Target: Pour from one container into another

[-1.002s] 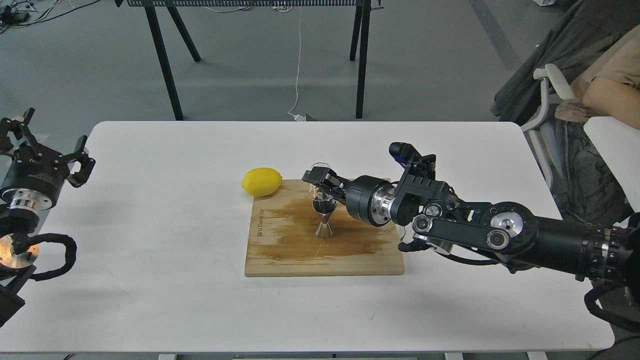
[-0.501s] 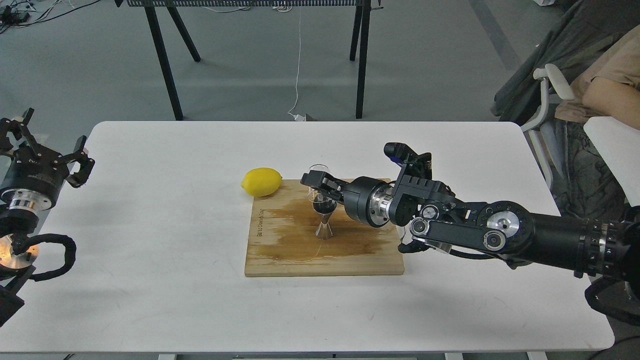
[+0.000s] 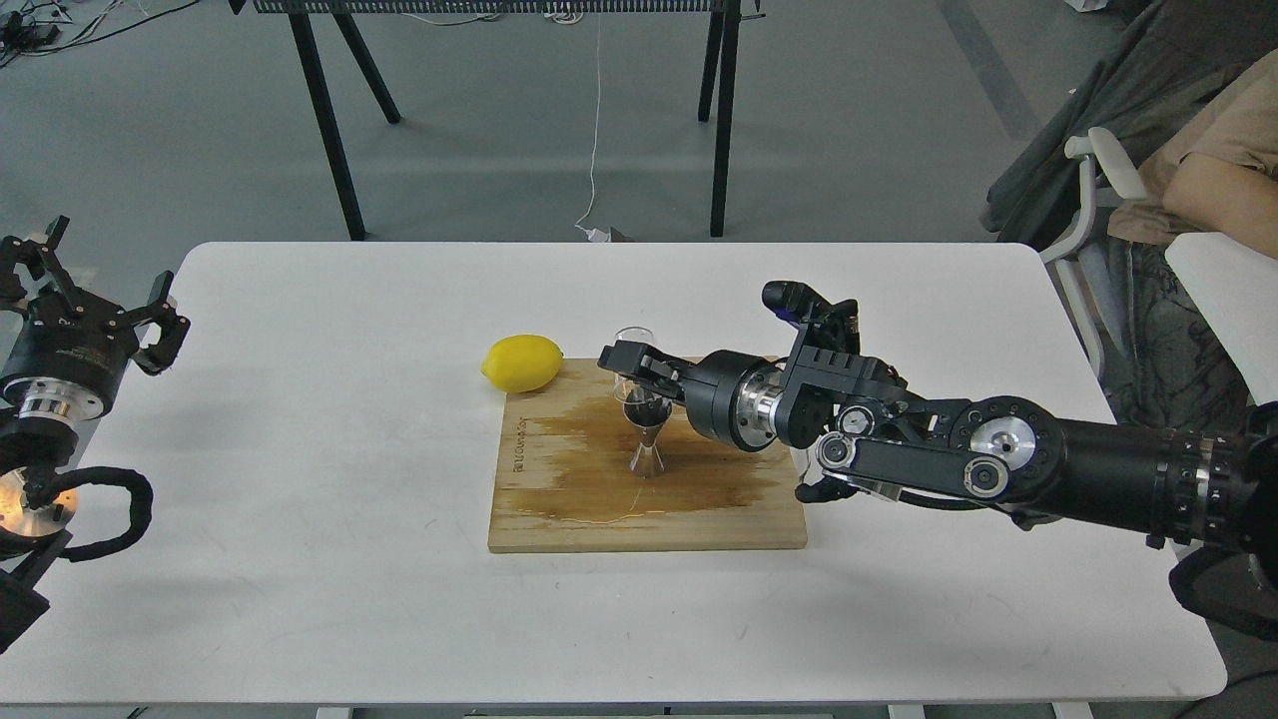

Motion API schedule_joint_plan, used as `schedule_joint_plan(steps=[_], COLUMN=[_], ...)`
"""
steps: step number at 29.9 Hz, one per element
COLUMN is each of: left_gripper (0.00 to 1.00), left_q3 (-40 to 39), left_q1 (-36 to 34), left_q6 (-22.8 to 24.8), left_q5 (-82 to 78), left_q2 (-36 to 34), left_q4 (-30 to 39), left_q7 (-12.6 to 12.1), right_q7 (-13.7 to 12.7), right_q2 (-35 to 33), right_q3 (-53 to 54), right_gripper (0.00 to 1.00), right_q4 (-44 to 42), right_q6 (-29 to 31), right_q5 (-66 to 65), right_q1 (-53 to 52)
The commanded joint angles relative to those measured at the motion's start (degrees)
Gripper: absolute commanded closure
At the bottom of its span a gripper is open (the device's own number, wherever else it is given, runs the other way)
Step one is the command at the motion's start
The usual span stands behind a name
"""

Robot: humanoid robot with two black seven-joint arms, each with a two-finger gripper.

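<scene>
My right gripper (image 3: 626, 363) is shut on the tiny clear glass cup (image 3: 633, 340), which looks roughly upright. The cup hangs just above and slightly behind the top of the steel hourglass jigger (image 3: 647, 454). The jigger stands upright in the middle of the wooden board (image 3: 559, 514), and its upper cone looks dark with liquid. A brown wet stain spreads over the board around it. My left gripper (image 3: 100, 305) is far off at the table's left edge, open with nothing between its fingers.
A yellow lemon (image 3: 522, 361) lies at the board's back left corner. The white table (image 3: 300, 559) carries the board. A seated person (image 3: 1213, 180) and a chair are beyond the right edge. Black table legs (image 3: 324, 120) stand behind.
My right arm has eased slightly to the left with the glass cup still in its grip above the jigger. The left arm has not moved.
</scene>
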State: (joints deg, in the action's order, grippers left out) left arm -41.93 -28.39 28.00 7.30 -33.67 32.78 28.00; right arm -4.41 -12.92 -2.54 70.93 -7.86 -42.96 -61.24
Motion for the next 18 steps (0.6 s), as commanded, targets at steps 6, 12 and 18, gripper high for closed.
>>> schedule_joint_plan(steps=[6,12,18], left_gripper=[0.02,0.02,0.02], left_q3=[0.0,0.0,0.09], left_q1=[0.09,0.09,0.09], left_q6=[0.0,0.0,0.0], left_q5=[0.0,0.0,0.0], left_q2=[0.0,0.01,0.01], left_q4=[0.0,0.0,0.0], left_q7=[0.0,0.0,0.0], right_q7=[0.02,0.02,0.1], right_q2=[-0.09,-0.26,-1.23], right_q3=[-0.01,-0.28,1.13], right_gripper=[0.5,0.5,0.5], right_q4=[0.09,0.09,0.62], right_q6=[0.22,0.22,0.22], right_q5=[-0.55,0.15,0.59], right_q1=[0.07,-0.2,0.68])
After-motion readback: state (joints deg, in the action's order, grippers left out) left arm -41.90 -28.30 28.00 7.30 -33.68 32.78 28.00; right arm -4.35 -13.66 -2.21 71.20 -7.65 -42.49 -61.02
